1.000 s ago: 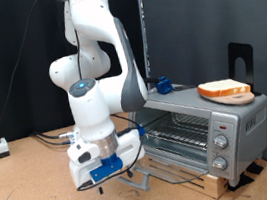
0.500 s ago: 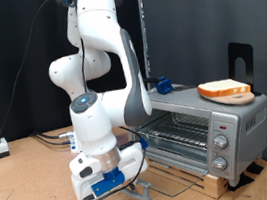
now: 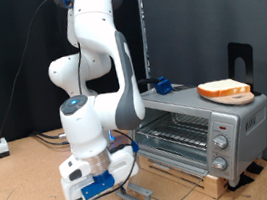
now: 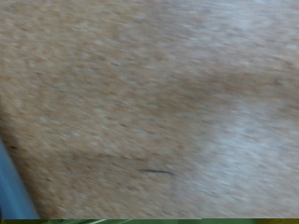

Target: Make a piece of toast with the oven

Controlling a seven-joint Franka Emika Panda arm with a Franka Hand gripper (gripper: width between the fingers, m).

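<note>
The oven (image 3: 196, 126) stood with its door (image 3: 137, 192) dropped fully open, so the opening step looked done. The toast (image 3: 224, 90) lay on the oven's roof, above the claw (image 3: 94, 190) and well off toward the exterior view's right, so the rack (image 3: 174, 129) was bare and loading and setting the knobs (image 3: 220, 140) remained.

The claw hung low over the table (image 3: 25, 187), just beside the door's outer edge, on the side of the exterior view's left. Nothing showed between its fingers, and they were spread wide, though the blue fingertips were small in the exterior view, and the wrist view gave only a blurred tan surface (image 4: 149, 103).

As for room, the door's lip lay close to the claw on the exterior view's right and would be the nearest edge to clip. Toward the exterior view's left and bottom the table looked open. Above the door, the oven's mouth was unobstructed, with the arm's bulk (image 3: 95, 111) rising directly over the claw.
</note>
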